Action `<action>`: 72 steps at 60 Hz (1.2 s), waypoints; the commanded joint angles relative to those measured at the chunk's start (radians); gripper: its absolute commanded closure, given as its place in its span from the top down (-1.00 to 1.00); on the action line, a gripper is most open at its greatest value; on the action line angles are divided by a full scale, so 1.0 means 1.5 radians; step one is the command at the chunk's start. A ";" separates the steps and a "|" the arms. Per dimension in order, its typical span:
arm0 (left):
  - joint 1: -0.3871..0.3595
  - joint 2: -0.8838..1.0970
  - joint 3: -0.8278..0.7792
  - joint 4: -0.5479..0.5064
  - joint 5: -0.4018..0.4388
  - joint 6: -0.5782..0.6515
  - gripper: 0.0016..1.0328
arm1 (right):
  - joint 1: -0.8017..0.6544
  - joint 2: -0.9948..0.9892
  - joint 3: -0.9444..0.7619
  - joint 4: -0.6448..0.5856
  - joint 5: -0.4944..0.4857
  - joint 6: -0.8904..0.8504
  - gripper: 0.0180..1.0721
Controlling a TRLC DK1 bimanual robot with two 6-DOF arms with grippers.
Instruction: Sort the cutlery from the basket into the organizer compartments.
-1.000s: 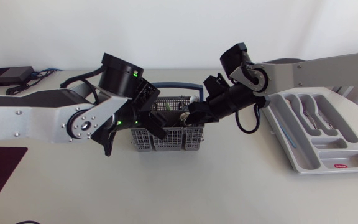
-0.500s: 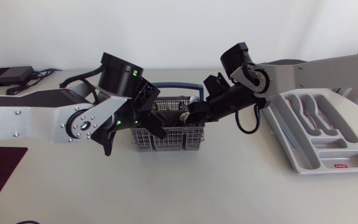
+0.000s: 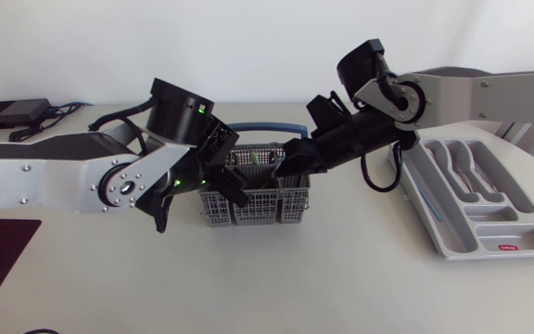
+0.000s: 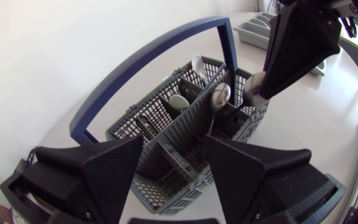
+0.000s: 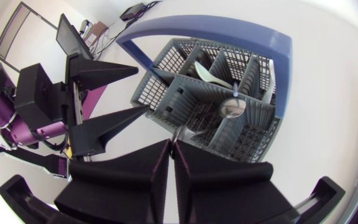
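The right gripper (image 5: 173,149) holds a spoon. Only the rounded metal bowl (image 5: 178,132) shows, pinched between its nearly closed fingers over the right part of the basket (image 3: 253,206); the rest is covered by the fingers. In the head view, both arms hide much of the basket's inside and its left end. The left gripper (image 4: 174,140) stands wide, its fingers either side of that left end. One fingertip seems to meet the basket's corner, though we cannot be sure. A spoon (image 5: 232,107) stands in the basket under the blue carry handle (image 5: 216,26), just ahead of the right gripper.

The organizer (image 3: 457,227) lies well apart near the table's right edge, with cutlery (image 3: 462,167) in its far compartments. Bare table (image 3: 341,288) spreads between basket and organizer and along the near side.
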 commanded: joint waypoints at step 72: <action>-0.029 -0.024 -0.008 -0.013 0.004 0.010 0.32 | -0.520 -0.235 -0.037 -0.407 0.029 -0.405 -0.85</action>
